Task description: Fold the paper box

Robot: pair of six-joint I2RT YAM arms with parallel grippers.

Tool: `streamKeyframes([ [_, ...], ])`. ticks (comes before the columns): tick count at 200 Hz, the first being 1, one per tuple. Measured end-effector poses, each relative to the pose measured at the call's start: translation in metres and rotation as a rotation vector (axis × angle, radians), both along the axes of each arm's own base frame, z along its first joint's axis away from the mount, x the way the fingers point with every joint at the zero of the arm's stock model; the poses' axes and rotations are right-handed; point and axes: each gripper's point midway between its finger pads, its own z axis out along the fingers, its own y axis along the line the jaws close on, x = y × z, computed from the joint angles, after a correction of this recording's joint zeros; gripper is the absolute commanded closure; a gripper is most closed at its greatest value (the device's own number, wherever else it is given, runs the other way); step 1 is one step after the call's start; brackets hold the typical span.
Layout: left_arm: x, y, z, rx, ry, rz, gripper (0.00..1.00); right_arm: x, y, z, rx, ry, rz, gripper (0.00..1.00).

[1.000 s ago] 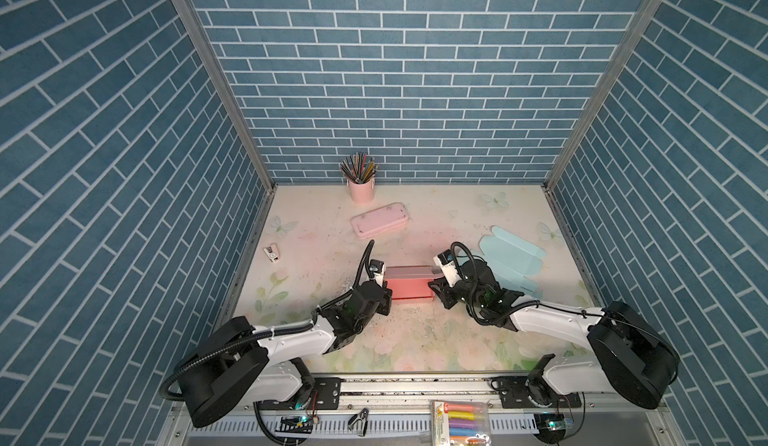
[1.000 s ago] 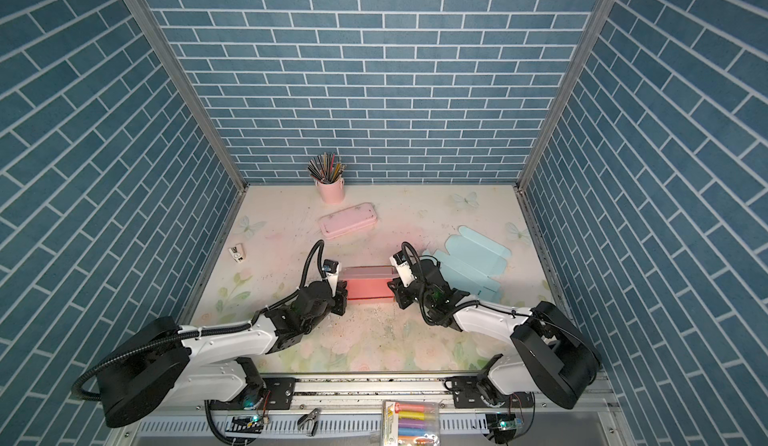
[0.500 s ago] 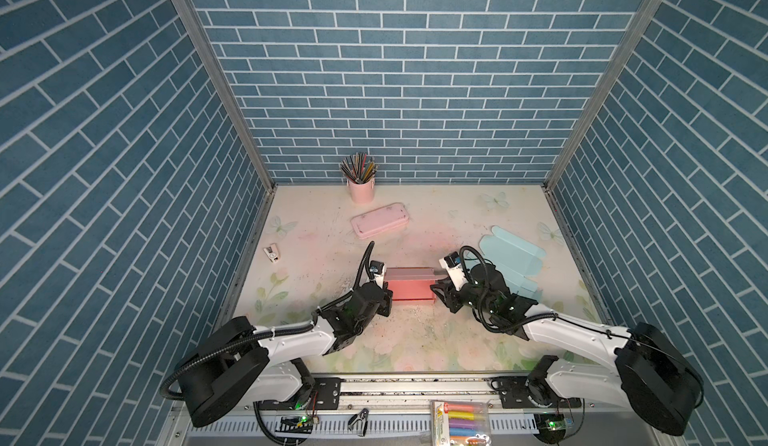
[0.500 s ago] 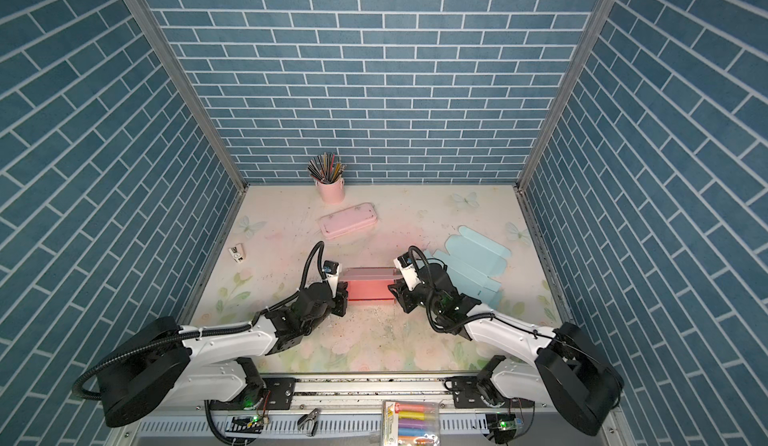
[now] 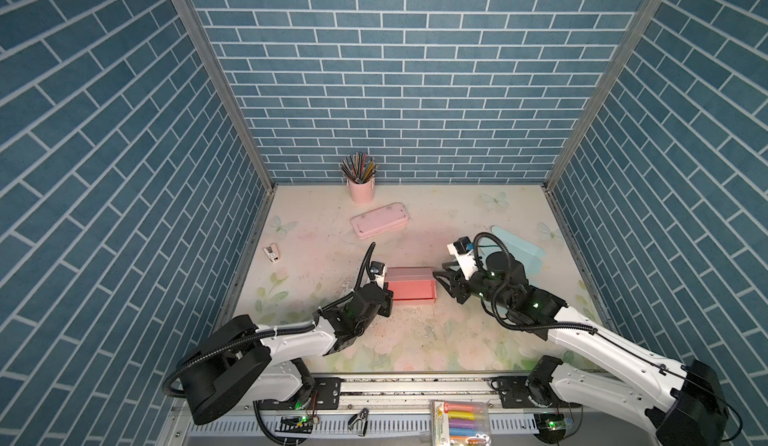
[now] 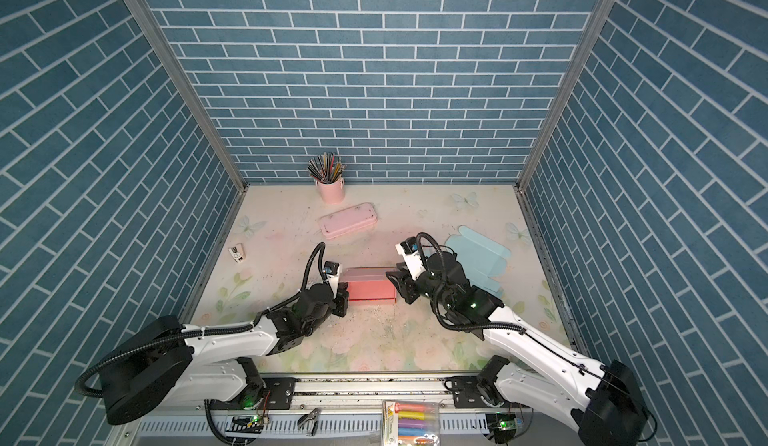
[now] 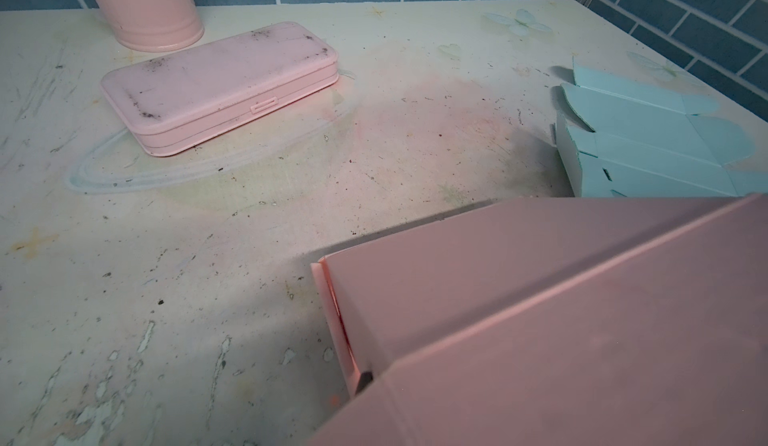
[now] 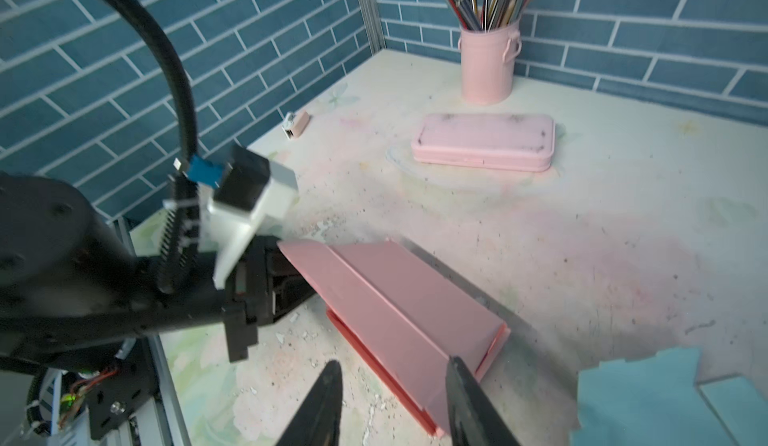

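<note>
Right gripper has parted partway, releasing paper box mid-frame; left gripper stays clamped on it; right-end fold likely complete.

finish check, right wrist view
paper box just ahead of the right gripper jaws: matt pink card, smooth, crisp creases. fingers: black matt plastic. table under and beyond the jaws: printed top, scuffed, coating flaking. pencil case further out: pink hard plastic, satin, grimy. cup furthest out: pink, looks like painted metal. blue sheet beside the jaws: matt card.
</note>
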Motion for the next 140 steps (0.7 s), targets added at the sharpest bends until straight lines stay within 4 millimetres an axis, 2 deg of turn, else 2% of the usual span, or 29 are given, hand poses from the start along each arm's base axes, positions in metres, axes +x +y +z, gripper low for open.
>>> streamKeyframes([
  [17, 0.0, 0.0, 0.0, 0.0, -0.001, 0.001, 0.98, 0.008, 0.006, 0.023, 0.017, -0.021, -0.009, 0.57],
  [35, -0.001, -0.001, 0.0, -0.001, -0.001, 0.0, 0.98, 0.016, 0.014, 0.026, 0.008, -0.014, -0.013, 0.57],
  [62, -0.002, -0.002, 0.0, 0.0, -0.002, -0.001, 0.98, 0.024, 0.024, -0.004, -0.054, 0.046, -0.008, 0.55],
  [106, -0.003, -0.003, 0.0, 0.002, -0.003, -0.003, 0.97, 0.028, 0.04, -0.066, -0.166, 0.177, 0.03, 0.55],
  [140, -0.005, -0.005, 0.0, 0.004, -0.004, -0.007, 0.97, 0.027, 0.044, -0.085, -0.195, 0.215, 0.045, 0.55],
])
